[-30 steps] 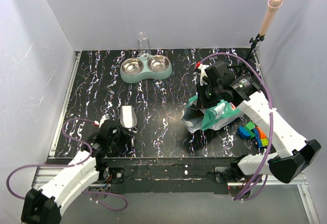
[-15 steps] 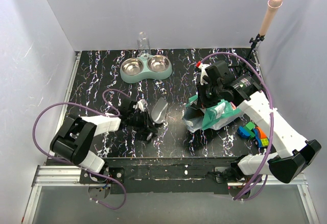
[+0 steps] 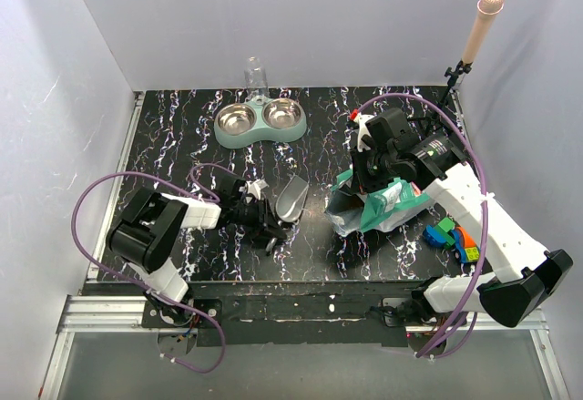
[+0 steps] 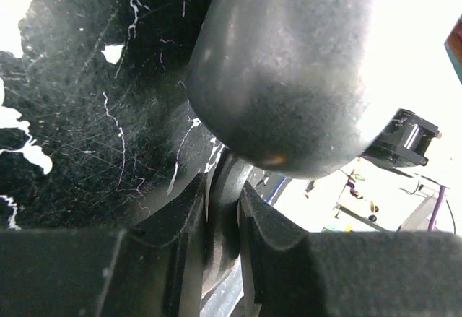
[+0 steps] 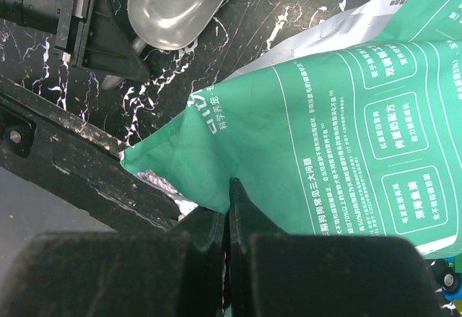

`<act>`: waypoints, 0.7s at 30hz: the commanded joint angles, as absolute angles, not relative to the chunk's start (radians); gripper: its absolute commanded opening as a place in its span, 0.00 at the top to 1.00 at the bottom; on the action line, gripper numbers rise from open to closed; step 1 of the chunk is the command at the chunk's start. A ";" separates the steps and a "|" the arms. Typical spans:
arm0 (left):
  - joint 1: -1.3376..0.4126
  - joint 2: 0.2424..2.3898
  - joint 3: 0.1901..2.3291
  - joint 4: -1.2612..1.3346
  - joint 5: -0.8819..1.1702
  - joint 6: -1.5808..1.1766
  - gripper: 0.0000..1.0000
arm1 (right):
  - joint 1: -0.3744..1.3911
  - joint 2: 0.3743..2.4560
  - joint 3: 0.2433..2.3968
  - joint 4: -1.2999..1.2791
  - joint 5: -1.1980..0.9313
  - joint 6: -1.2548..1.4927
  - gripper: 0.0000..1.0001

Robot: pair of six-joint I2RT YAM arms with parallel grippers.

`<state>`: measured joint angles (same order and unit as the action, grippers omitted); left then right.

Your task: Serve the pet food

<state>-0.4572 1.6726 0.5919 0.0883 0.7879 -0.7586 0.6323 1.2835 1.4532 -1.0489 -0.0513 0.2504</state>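
Scooping stage: your left gripper [image 3: 264, 213] clamps the scoop [image 3: 291, 196], your right gripper [image 5: 229, 187] pinches the pet food bag [image 5: 346, 129]; next, steer the scoop into its mouth

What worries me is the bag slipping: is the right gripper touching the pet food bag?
Touching. The right wrist view shows the right gripper shut on the pet food bag, its green edge pinched between the fingers.

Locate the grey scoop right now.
In the top view, the grey scoop is held by the left end effector, front centre, just left of the green pet food bag.
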 commanded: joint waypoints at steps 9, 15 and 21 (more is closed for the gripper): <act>-0.385 1.563 0.545 0.113 0.747 -0.779 0.47 | 0.626 1.253 1.517 -1.009 -0.061 0.249 0.99; -0.383 1.542 0.453 0.270 0.730 -0.894 0.46 | 0.626 1.256 1.520 -1.019 -0.058 0.242 0.99; -0.385 1.473 0.284 0.578 0.657 -1.121 0.43 | 0.626 1.259 1.519 -1.022 -0.066 0.247 0.99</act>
